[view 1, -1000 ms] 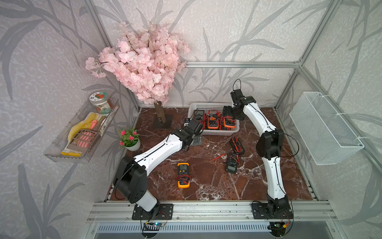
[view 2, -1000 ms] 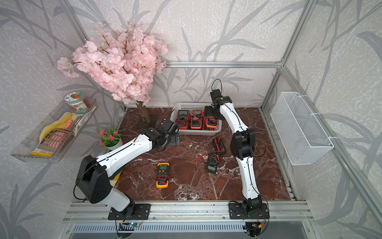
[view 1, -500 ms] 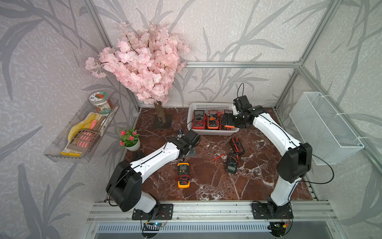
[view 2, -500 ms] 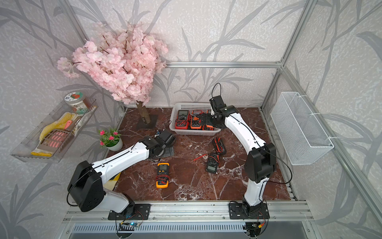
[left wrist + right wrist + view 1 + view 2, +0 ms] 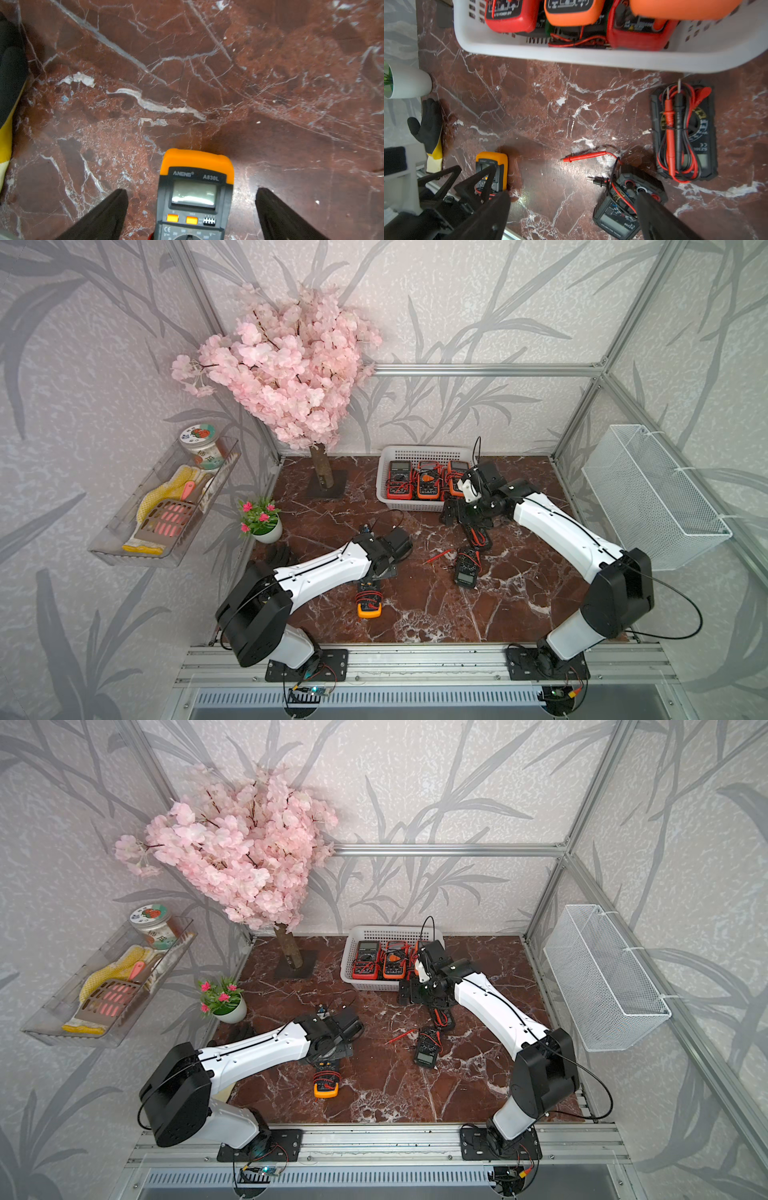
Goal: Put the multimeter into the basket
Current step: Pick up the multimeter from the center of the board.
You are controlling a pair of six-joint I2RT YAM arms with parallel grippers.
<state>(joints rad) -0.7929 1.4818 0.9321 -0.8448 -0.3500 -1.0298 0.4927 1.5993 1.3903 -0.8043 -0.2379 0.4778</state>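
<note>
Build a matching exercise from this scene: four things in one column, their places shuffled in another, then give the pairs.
Things
1. orange multimeter
2. basket
3. wire-mesh bin
4. black glove

Places
a. hung on the side wall
b. on the table, between the open fingers of the left gripper
c. at the back of the table, holding red and orange meters
d. at the table's edge, near the white flower pot

Pairs: 1-b, 2-c, 3-a, 4-d
</note>
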